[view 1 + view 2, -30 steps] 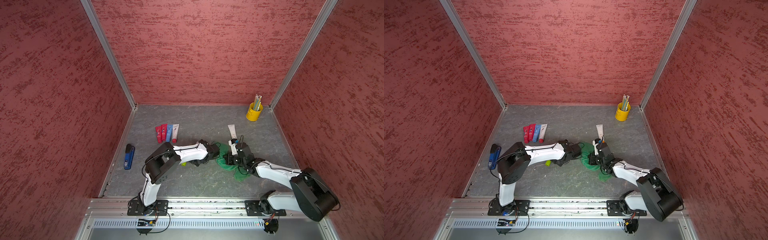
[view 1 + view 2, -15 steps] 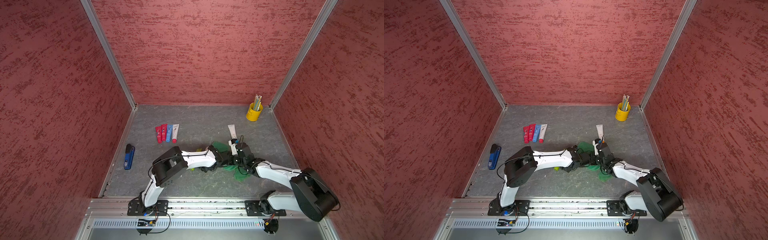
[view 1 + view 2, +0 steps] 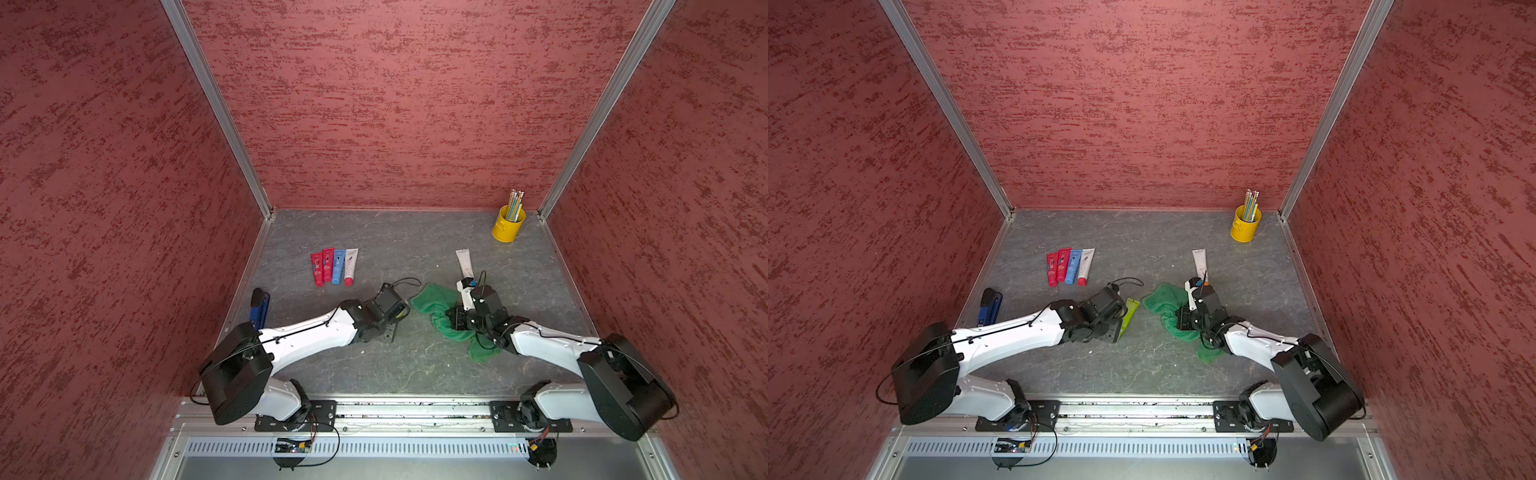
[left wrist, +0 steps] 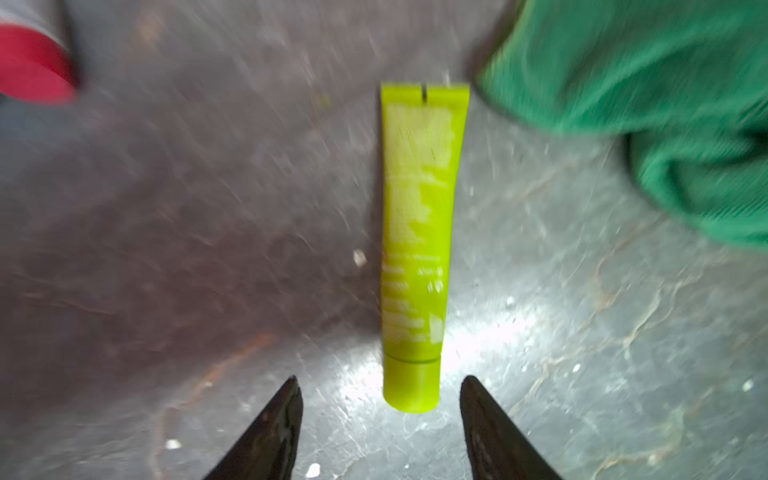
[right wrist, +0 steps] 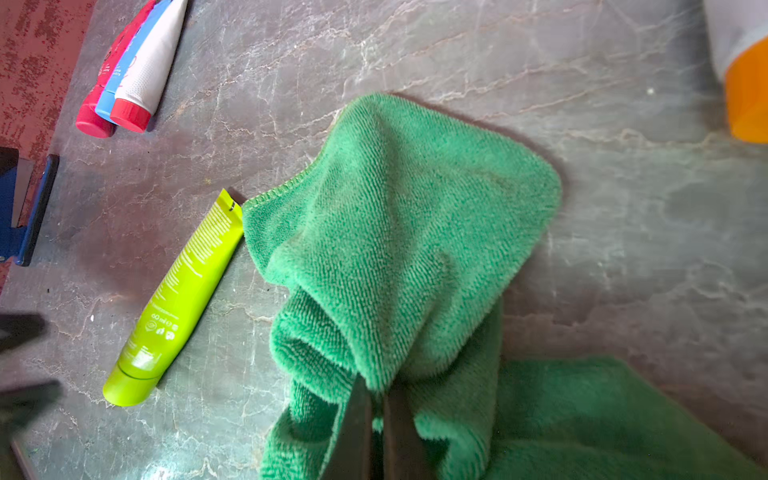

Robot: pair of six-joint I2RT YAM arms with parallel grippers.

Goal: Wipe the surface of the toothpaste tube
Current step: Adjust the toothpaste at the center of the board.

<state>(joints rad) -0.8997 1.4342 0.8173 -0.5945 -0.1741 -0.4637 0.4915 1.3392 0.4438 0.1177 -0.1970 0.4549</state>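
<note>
Yellow cup (image 3: 506, 231) holds pencils (image 3: 515, 203) — lime tube (image 4: 415, 232) lies capped beside green cloth (image 5: 395, 232).

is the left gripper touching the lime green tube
Apart. The left wrist view shows the open left gripper with bare table between it and the tube on both sides.

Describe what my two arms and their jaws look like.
The left arm and right arm match: smooth white shells on the long links, bulky black housings at joints and wrists. A thin black cable runs along each white link and loops at the wrist. The jaws are dark blades tapering to points.
</note>
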